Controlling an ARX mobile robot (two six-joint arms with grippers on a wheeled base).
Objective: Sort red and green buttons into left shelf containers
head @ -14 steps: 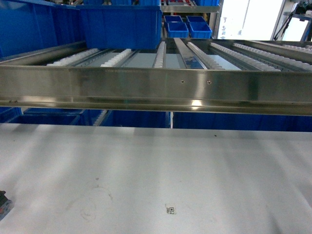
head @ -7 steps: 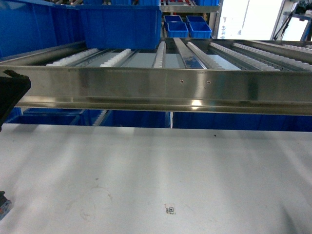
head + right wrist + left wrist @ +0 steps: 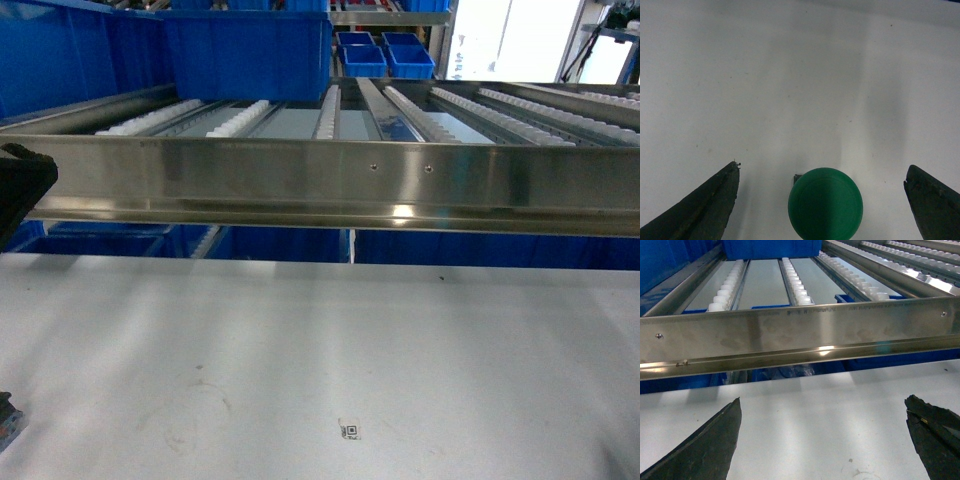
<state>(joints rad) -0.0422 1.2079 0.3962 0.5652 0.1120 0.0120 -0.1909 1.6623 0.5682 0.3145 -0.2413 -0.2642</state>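
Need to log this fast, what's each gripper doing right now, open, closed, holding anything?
Left gripper: open, empty, above the white table.
Right gripper: open, holding nothing; green button sits between its fingers, ungripped.

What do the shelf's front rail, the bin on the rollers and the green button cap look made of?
Front rail: brushed metal, likely steel; streaky grey sheen, screws. Blue bin: probably moulded plastic; uniform saturated colour. Green button cap: seemingly matte plastic; faint concentric rings, no glare.
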